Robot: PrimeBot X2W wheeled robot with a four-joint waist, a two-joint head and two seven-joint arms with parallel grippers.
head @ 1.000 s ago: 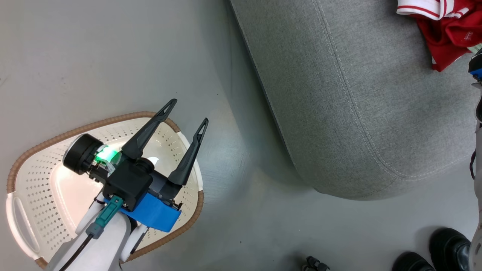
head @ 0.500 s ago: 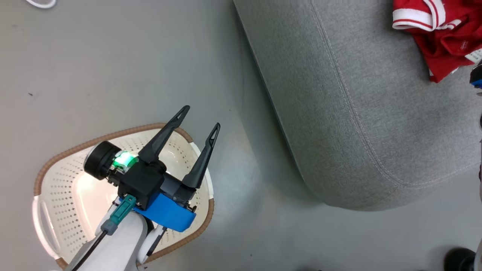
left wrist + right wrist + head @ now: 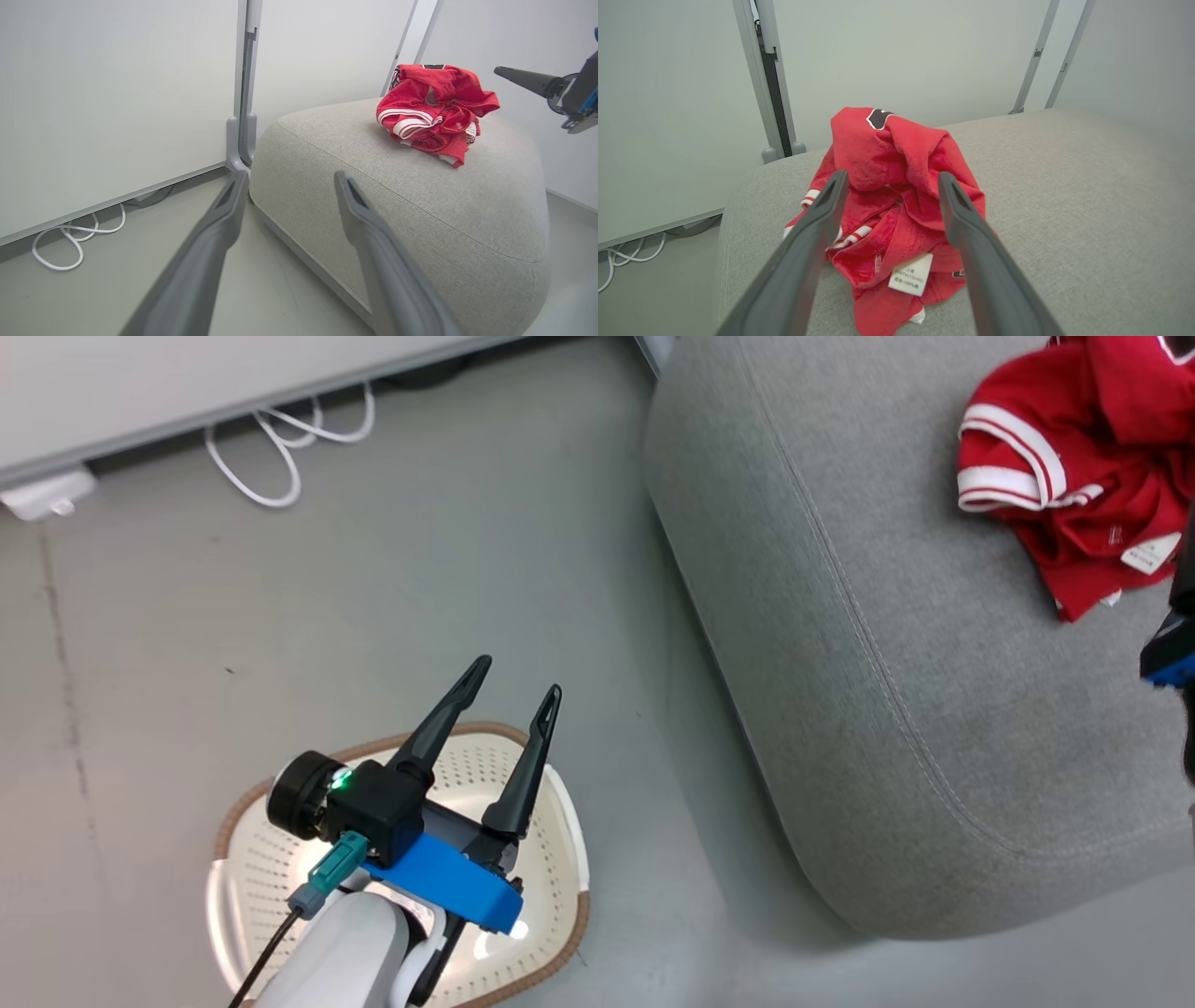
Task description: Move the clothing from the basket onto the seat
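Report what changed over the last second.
The head camera swung, bringing a looped white cable into view; the things themselves did not visibly move, and the right gripper opened. Unchanged: the left gripper open above the cream perforated plastic laundry basket, the crumpled red jerseys lying on the big grey fabric seat cushion.

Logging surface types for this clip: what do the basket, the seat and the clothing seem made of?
Basket: cream moulded plastic by its look, smooth with punched holes; the brown rim looks woven, perhaps moulded too. Seat: matt grey woven upholstery, stitched seam. Clothing: soft red fabric, crumpled in folds; fibre untellable.
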